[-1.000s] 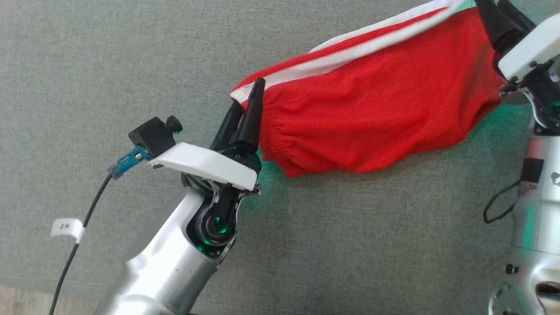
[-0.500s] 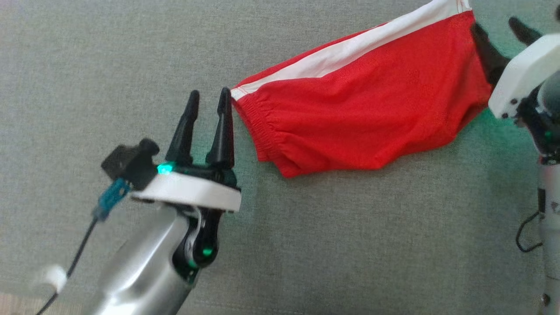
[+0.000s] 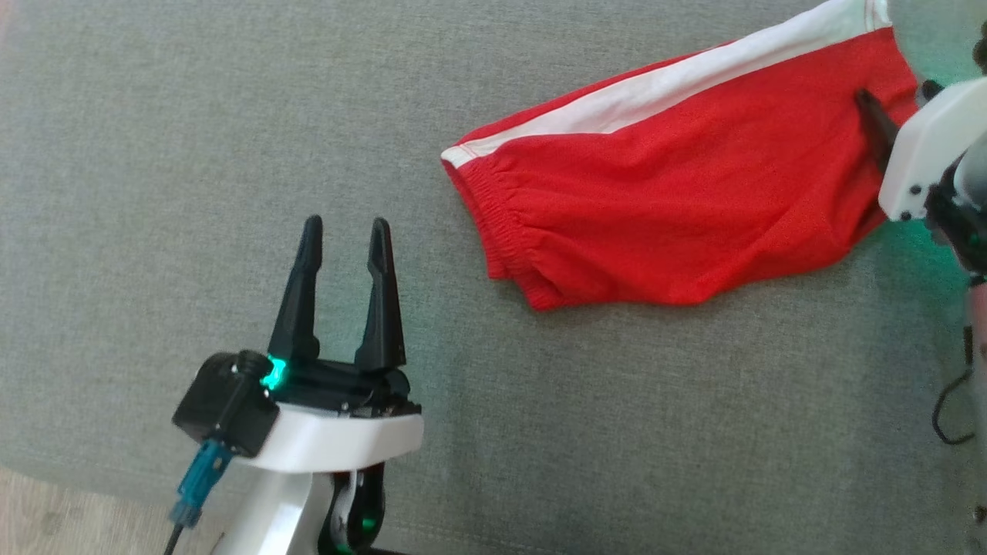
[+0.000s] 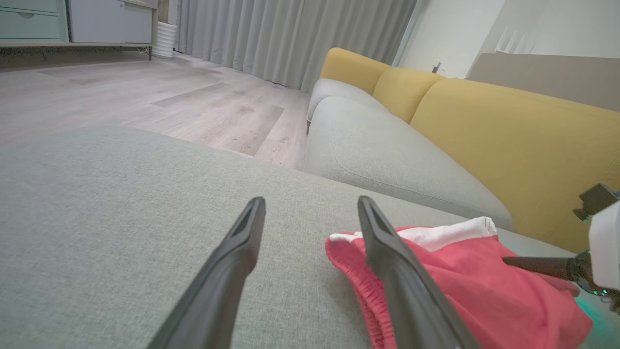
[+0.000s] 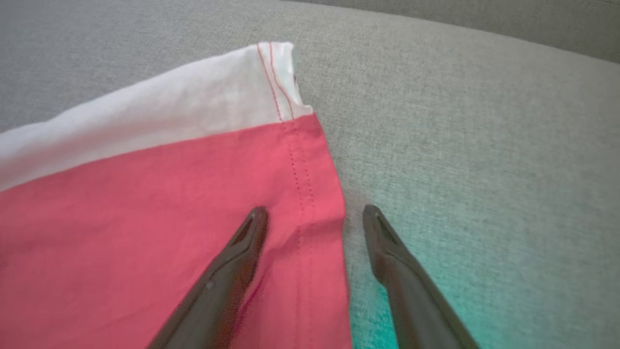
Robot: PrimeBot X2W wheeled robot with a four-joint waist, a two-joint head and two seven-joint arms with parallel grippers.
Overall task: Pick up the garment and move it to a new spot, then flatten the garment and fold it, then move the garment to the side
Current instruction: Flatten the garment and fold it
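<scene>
**Red shorts down on the grey cushion, folding next**

Left gripper (image 3: 345,222): jaws spread wide, nothing between them, poised over bare cushion (image 3: 193,154), well apart from the cloth.

Garment (image 3: 678,200): one pair of red shorts, lying on the cushion right of centre in the head view. Long axis runs on a diagonal, near-left to far-right. The gathered waistband (image 3: 493,223) is the end pointing toward the robot's left. The leg hem (image 5: 300,160) points right and away. A white stripe (image 3: 678,96) follows the far long edge. The surface looks mostly smooth, with puckers near the waistband and a bulged near edge.

Right gripper (image 5: 315,210): jaws apart and holding nothing. It straddles the hem edge, one finger over red cloth and the other over the cushion.

Judgement: placement and flattening look done and folding is the step in hand.
- Keep the left gripper back, clear of the cloth.
- Take the hem with the right gripper, catching only a small bite of the edge.
- Lift the hem end and fold it over toward the waistband.
- Risk: a pinch may also catch the layer beneath.
</scene>
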